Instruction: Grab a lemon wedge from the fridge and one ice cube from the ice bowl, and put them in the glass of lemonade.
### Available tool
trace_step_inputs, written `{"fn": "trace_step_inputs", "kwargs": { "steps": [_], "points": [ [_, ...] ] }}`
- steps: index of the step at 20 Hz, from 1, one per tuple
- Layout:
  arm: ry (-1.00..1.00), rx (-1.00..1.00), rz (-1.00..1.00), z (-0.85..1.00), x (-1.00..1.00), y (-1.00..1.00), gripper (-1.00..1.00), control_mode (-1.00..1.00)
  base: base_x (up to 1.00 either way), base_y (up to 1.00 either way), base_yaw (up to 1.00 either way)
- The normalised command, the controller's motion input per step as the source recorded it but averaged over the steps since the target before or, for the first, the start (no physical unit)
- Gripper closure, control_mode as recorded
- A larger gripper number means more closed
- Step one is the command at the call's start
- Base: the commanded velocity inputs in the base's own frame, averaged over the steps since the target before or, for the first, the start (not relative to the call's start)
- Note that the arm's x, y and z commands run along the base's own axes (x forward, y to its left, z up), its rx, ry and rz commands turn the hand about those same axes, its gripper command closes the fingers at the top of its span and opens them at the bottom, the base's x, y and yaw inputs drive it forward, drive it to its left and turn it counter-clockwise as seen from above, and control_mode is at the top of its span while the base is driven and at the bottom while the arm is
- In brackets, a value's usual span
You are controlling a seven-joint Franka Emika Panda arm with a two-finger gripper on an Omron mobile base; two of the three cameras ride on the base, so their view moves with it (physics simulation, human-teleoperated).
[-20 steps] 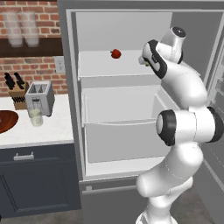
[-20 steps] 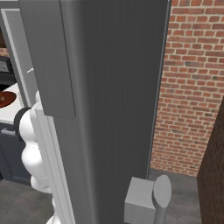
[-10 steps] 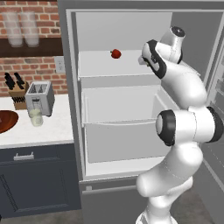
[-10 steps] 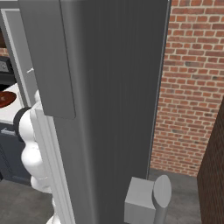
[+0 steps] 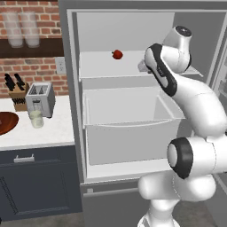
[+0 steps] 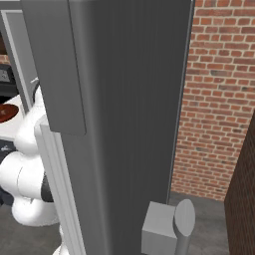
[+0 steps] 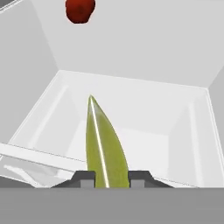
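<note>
1. The arm has shifted against the earlier frames: the base and both base views sit as they did, but the arm's posture at the upper shelf has changed, with the elbow now lower in the left base view.
2. The fridge (image 5: 133, 111) stands open, its white shelf and drawer (image 5: 128, 117) exposed; in the right base view its dark-grey door (image 6: 129, 109) blocks most of the scene.
3. The arm reaches in at shelf height, with the hand by the shelf's right part.
4. On the counter to the left stand the toaster (image 5: 40, 99), the knife block (image 5: 17, 91) and, at the edge, the ice bowl (image 5: 6, 123).
5. The glass of lemonade (image 5: 37, 119) waits just in front of the toaster.
6. A small round red fruit (image 5: 117, 54) sits on the upper shelf, apart from the hand.
7. In the hand view the gripper (image 7: 107, 178) is clenched on the lemon wedge (image 7: 104, 144), which stands up between the 2 fingertips (image 7: 85, 178) over the drawer.
8. Judged from this, the wedge is secured; next comes carrying it out to the glass, then fetching 1 ice cube.
</note>
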Motion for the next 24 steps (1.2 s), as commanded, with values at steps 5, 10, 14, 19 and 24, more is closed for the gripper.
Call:
{"fn": "trace_step_inputs", "kwargs": {
  "steps": [5, 10, 14, 19, 24],
  "points": [
    [0.00, -0.04, -0.01, -0.11, -1.00, 0.45, 1.00, -1.00, 0.00, 0.00, 0.00],
    [0.00, 0.00, -0.12, -0.04, -1.00, 0.01, 1.00, -1.00, 0.00, 0.00, 0.00],
    [-0.03, 0.00, -0.11, 0.00, -1.00, -0.06, 1.00, -1.00, 0.00, 0.00, 0.00],
    [-0.02, 0.00, -0.09, 0.00, -1.00, -0.08, 1.00, -1.00, 0.00, 0.00, 0.00],
    [0.00, 0.00, -0.06, -0.15, -1.00, 0.00, 1.00, -1.00, 0.00, 0.00, 0.00]
  ]
}}
